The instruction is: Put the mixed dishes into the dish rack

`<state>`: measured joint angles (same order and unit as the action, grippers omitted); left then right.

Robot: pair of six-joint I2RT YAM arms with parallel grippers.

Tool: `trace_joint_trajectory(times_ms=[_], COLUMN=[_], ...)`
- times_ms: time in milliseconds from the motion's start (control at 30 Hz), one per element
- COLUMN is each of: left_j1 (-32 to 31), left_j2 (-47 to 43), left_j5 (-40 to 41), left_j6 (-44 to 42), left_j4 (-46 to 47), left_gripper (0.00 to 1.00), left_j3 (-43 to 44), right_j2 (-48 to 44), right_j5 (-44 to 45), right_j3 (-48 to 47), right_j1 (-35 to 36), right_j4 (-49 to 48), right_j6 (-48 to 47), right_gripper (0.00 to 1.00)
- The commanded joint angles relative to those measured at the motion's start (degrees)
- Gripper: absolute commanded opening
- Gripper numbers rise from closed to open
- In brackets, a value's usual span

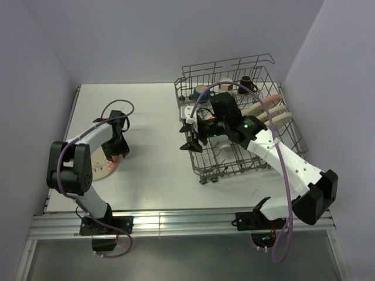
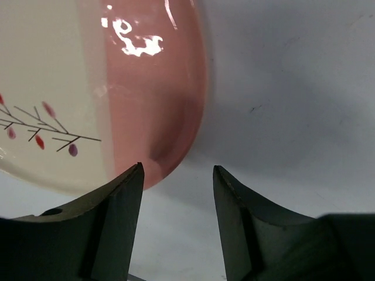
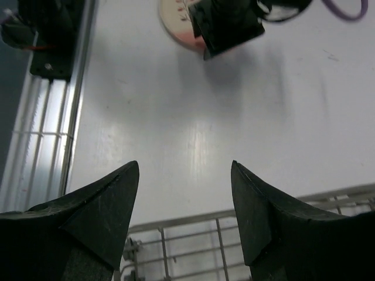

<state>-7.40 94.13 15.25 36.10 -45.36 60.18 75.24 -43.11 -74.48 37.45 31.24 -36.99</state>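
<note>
My left end effector (image 2: pixel 177 170) hangs low over the counter (image 2: pixel 293 88), jaws moderately apart with nothing between them. The pink-and-cream plate (image 2: pixel 88 88) lies flat just ahead and to the left, its pink rim right at my left fingertip (image 2: pixel 132 181), though I cannot tell whether they touch. I judge a small downward move would bring the rim into the gap. Open counter runs rightward to the dish rack (image 1: pixel 234 170), well apart, where my right end effector (image 1: pixel 192 142) hangs over the left rim, jaws apart and empty.
</note>
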Motion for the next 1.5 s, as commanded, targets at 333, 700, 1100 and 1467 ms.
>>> trace_joint_trajectory(times_ms=[333,700,1100,1467], left_j1=[-3.0,-3.1,-3.2,-3.3], left_j2=[11.3,6.1,1.8,-0.6], left_j5=[8.1,-16.0,-29.2,-34.2], left_j6=[-4.7,-6.0,-6.0,-7.1], left_j4=[0.5,-4.0,-4.8,-4.2], left_gripper=[0.0,0.0,0.0,0.0], left_j3=[4.8,17.0,15.4,12.9], right_j2=[5.1,9.3,25.4,44.7], right_j5=[-8.4,-2.8,22.5,33.0], right_j3=[-3.8,-1.2,3.5,-3.6], right_j1=[8.0,19.4,27.2,29.0], right_j4=[-7.1,9.4,-33.2,-48.4], right_j6=[4.0,-45.3,-43.1,-49.0], right_gripper=[0.7,0.78,0.86,0.9])
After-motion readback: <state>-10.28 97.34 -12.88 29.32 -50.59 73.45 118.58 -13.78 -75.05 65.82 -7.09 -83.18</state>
